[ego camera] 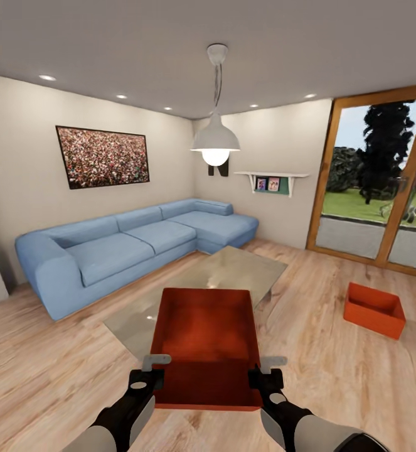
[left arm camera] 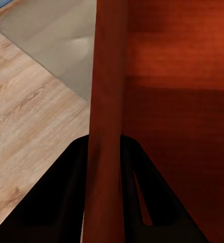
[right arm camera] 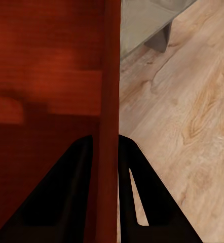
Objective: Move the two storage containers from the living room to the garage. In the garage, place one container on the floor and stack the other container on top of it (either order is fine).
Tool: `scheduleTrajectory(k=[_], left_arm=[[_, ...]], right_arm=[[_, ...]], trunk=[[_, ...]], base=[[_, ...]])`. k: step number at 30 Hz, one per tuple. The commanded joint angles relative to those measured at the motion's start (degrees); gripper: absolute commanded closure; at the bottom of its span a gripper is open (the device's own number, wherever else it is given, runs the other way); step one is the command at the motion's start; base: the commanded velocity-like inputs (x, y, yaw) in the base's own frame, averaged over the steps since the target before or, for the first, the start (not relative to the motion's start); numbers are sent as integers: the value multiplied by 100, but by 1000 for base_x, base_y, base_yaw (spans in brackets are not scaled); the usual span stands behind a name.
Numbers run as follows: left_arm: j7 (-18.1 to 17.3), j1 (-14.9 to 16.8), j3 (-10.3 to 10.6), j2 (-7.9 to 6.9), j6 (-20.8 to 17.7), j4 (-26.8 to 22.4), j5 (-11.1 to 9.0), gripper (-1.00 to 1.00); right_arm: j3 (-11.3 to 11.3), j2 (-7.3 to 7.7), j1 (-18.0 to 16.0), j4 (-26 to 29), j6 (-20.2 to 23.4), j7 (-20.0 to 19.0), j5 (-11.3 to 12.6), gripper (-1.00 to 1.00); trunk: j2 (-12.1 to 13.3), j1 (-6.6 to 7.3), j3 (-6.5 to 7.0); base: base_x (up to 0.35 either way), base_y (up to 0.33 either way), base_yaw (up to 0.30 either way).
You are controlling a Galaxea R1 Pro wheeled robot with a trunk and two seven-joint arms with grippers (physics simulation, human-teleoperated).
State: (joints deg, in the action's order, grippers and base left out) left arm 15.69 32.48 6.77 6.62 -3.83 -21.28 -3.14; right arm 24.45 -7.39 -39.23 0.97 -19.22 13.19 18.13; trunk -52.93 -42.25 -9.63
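Both grippers, left [ego camera: 150, 369] and right [ego camera: 265, 370], have fingers clenched astride opposite walls of the storage container [ego camera: 208, 339], likely keeping it level for carrying, while its twin [ego camera: 374, 309] waits on the floor at two o'clock.

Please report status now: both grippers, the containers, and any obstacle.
Left gripper and right gripper each clamp a side wall of the held container. Second container on wood floor, right. Glass coffee table directly ahead.

Both forearms are clad in smooth light-grey shells that give way to black wrist sections. The left gripper [ego camera: 157, 362] and right gripper [ego camera: 272, 362] carry grey metal-looking fingers. In the wrist views the fingers [left arm camera: 66, 202] appear as plain black wedges.
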Motion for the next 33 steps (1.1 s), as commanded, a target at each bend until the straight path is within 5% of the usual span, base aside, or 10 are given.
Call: scheduleTrajectory(k=[1, 33], left_arm=[[145, 4, -413, -12, -48, 1, -21, 100], [145, 4, -419, -17, -44, -7, -20, 100]], right_arm=[[-274, 0, -6, 18, -64, 17, -15, 100], [-274, 0, -6, 18, -64, 12, -18, 100]], trunk=[[-7, -1, -8], [-7, -1, -8]], base=[[0, 0, 300], [0, 0, 300]])
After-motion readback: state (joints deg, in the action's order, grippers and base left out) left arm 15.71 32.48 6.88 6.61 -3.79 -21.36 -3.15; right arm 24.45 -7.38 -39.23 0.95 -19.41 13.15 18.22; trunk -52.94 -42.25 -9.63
